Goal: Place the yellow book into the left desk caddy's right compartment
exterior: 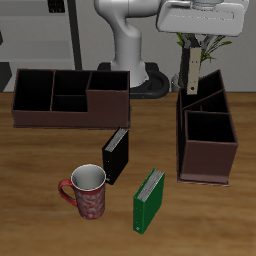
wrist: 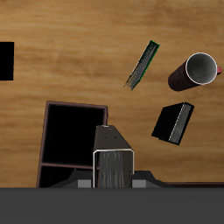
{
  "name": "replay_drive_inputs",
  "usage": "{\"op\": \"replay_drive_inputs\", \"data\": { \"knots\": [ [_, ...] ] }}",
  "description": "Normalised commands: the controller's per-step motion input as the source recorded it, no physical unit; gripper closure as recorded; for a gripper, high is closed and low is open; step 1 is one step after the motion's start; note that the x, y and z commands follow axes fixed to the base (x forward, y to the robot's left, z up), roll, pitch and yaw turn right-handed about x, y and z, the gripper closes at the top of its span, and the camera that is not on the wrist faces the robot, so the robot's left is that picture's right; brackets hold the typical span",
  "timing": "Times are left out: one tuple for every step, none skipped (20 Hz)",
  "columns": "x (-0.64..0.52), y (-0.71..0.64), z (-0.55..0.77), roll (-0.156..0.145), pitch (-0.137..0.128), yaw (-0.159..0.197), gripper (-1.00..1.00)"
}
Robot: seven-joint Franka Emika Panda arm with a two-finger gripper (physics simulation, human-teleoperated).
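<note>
One thin greyish-tan hardcover book (exterior: 192, 70) held upright in the clenched white two-finger gripper (exterior: 193, 48), hanging above the back end of the dark maroon-brown narrow desk caddy (exterior: 206, 160). Square undivided compartment (exterior: 210, 128) dark inside, nearer the table's front edge. Elsewhere on the wooden table (exterior: 40, 160): thick black book (exterior: 116, 155), green book (exterior: 149, 200), patterned red mug (exterior: 87, 191).

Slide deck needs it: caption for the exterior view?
Gripper holds the thin greyish-tan book upright above the maroon-brown box caddy.
</note>
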Motion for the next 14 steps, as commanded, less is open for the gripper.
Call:
{"op": "replay_drive_inputs", "data": {
  "knots": [
    [0.13, 0.31, -0.03, 0.004, 0.007, -0.018, 1.0],
    [0.06, 0.16, -0.06, 0.008, 0.007, -0.003, 1.0],
    [0.07, 0.26, -0.09, -0.018, -0.016, 0.033, 1.0],
    [0.28, 0.57, -0.22, 0.058, 0.064, -0.042, 1.0],
    [0.02, 0.11, -0.06, 0.007, 0.008, -0.019, 1.0],
    [0.23, 0.47, -0.21, 0.015, 0.017, 0.017, 1.0],
    [0.15, 0.31, -0.2, 0.041, 0.06, -0.066, 1.0],
    [0.01, 0.13, -0.1, 0.023, 0.025, -0.008, 1.0],
    [0.17, 0.41, -0.12, -0.001, -0.016, 0.096, 1.0],
    [0.09, 0.34, -0.25, 0.06, 0.038, -0.044, 1.0],
    [0.18, 0.36, -0.17, 0.027, 0.029, 0.028, 1.0],
    [0.11, 0.32, -0.2, 0.027, 0.033, -0.01, 1.0],
    [0.13, 0.4, -0.21, 0.03, 0.033, 0.015, 1.0],
    [-0.11, -0.09, -0.01, 0.0, 0.0, 0.0, 1.0]
  ]
}}
